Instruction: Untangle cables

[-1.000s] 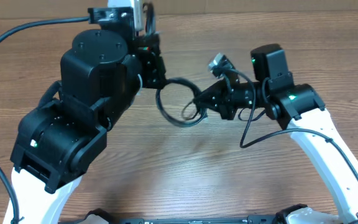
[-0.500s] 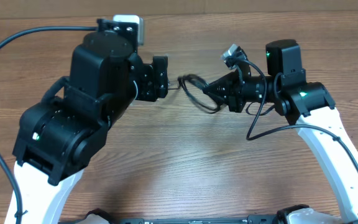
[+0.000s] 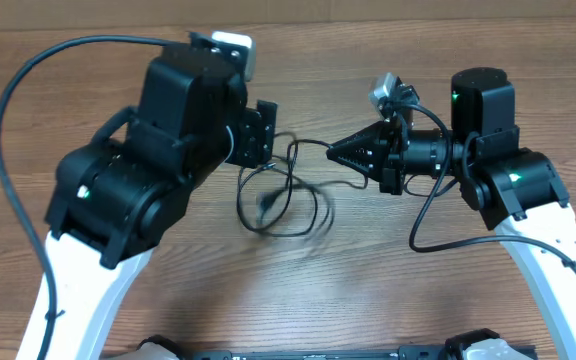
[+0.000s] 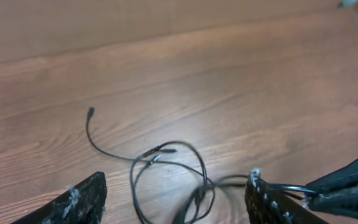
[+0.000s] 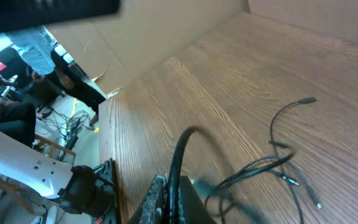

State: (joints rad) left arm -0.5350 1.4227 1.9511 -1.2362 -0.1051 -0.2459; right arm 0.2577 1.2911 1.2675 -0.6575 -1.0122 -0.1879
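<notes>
The cables are thin black cords in loose, partly blurred loops hanging above the wooden table between the two arms. My right gripper points left and is shut on one strand; in the right wrist view the cord runs up from between its jaws. My left gripper faces it a short way off. In the left wrist view it stands open, its fingers either side of the loops and touching none that I can see. One plug end sticks out to the left.
A thick black arm cable arcs over the table's left side. A cardboard wall closes the far edge. In the right wrist view the table's edge shows, with people and equipment beyond it.
My left gripper has opened and let go of the cables. The loops have dropped and spread out above the table. My right gripper has risen a little, still shut on its strand.
</notes>
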